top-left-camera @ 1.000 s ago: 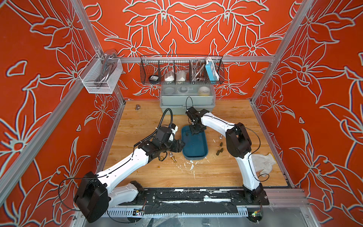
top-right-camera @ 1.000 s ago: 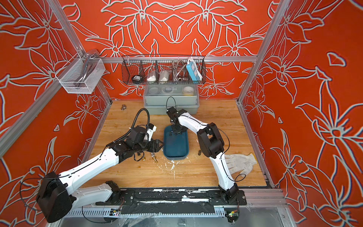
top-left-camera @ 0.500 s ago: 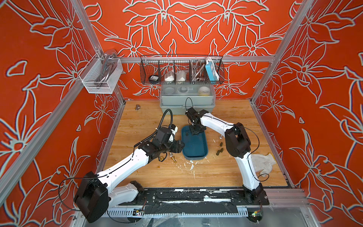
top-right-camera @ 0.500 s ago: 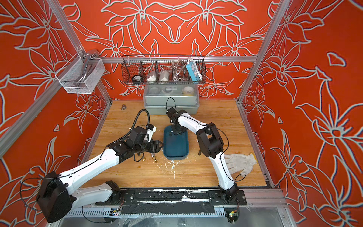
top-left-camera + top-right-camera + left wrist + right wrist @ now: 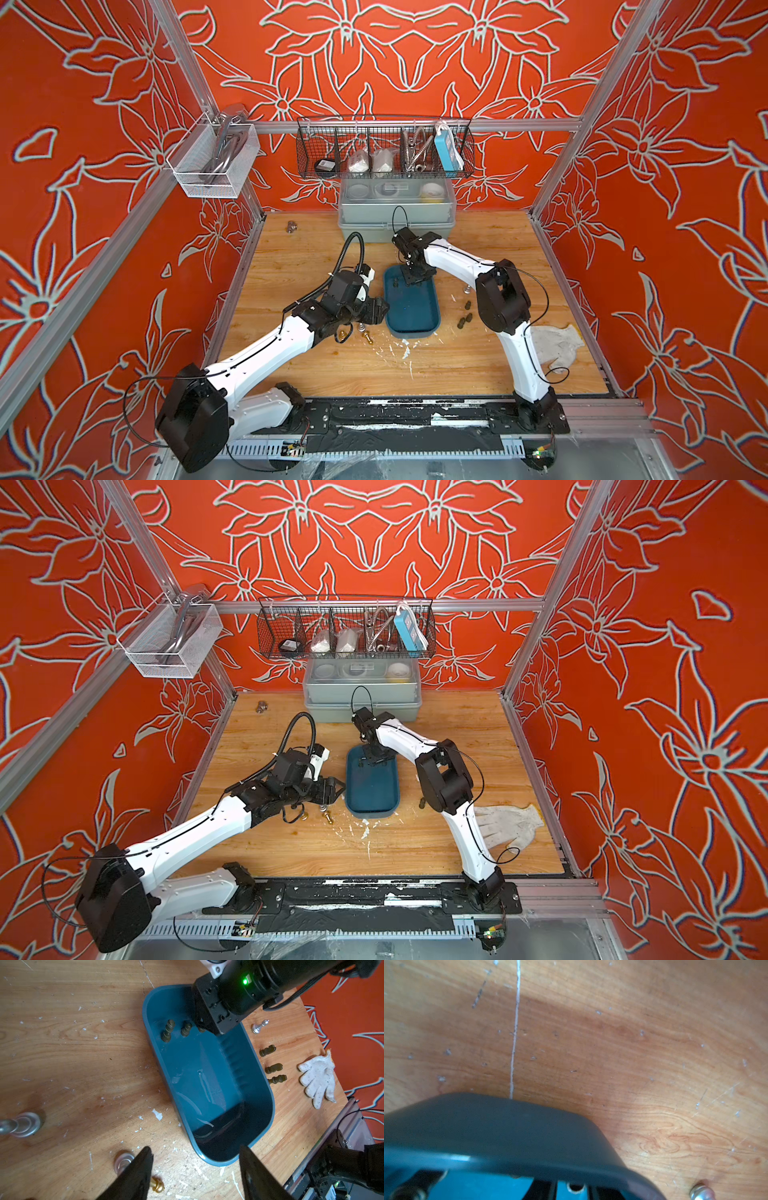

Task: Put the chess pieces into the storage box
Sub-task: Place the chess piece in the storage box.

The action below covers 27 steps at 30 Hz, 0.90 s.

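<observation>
Your right gripper (image 5: 205, 1026) sits low in the storage box (image 5: 207, 1084), jaws hidden so I cannot tell their state, and a sideways exit can topple the two upright chess pieces (image 5: 168, 1030) beside it; your left gripper (image 5: 194, 1148) hangs released, empty.

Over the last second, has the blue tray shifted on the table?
No. The blue tray keeps the same gap to the grey box behind it, and its near end sits by the same white flecks on the wood.
</observation>
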### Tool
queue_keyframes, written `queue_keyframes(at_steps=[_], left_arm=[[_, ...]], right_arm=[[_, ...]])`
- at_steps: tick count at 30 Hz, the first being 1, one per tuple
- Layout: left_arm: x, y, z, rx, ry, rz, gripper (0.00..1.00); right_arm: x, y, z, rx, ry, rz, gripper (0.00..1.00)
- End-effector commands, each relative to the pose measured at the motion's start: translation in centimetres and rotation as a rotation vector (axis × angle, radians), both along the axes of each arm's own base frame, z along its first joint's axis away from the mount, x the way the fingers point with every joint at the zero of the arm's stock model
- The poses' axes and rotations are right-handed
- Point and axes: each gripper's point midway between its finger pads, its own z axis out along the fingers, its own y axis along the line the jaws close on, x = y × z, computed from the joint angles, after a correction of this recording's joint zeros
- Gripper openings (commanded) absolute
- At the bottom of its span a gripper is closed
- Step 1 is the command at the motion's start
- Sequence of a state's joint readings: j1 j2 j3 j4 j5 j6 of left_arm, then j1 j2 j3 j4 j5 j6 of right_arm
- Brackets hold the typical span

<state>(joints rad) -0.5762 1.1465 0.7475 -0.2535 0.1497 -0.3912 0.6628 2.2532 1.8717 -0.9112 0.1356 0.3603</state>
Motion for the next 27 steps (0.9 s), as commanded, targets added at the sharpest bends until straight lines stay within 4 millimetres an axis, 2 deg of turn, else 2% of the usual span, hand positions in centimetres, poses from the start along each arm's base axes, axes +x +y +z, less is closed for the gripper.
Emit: queue_keyframes(at_steps=[1, 11, 16, 22, 24, 27], left_arm=[[0.3, 0.9, 0.6, 0.005, -0.03, 0.042, 0.66], [0.6, 2.1, 0.5, 0.012, 0.0, 0.095, 0.66], [0.5, 3.9, -0.2, 0.04, 0.12, 0.18, 0.65], [0.3, 7.6, -1.4, 0.094, 0.248, 0.308, 0.62], [0.6, 8.7, -1.9, 0.131, 0.281, 0.332, 0.61], [1.9, 10.1, -2.3, 0.197, 0.321, 0.375, 0.6]], right_arm=[[-0.3, 0.3, 1.0, 0.001, -0.01, 0.001, 0.33], [-0.2, 0.7, 4.7, 0.041, -0.062, 0.015, 0.41], [-0.8, 0.7, 7.9, 0.097, -0.112, 0.04, 0.46], [-3.6, 0.6, 12.9, 0.252, -0.27, 0.103, 0.5], [-5.0, 1.0, 13.7, 0.352, -0.322, 0.141, 0.52], [-7.3, 2.2, 13.6, 0.518, -0.388, 0.239, 0.55]])
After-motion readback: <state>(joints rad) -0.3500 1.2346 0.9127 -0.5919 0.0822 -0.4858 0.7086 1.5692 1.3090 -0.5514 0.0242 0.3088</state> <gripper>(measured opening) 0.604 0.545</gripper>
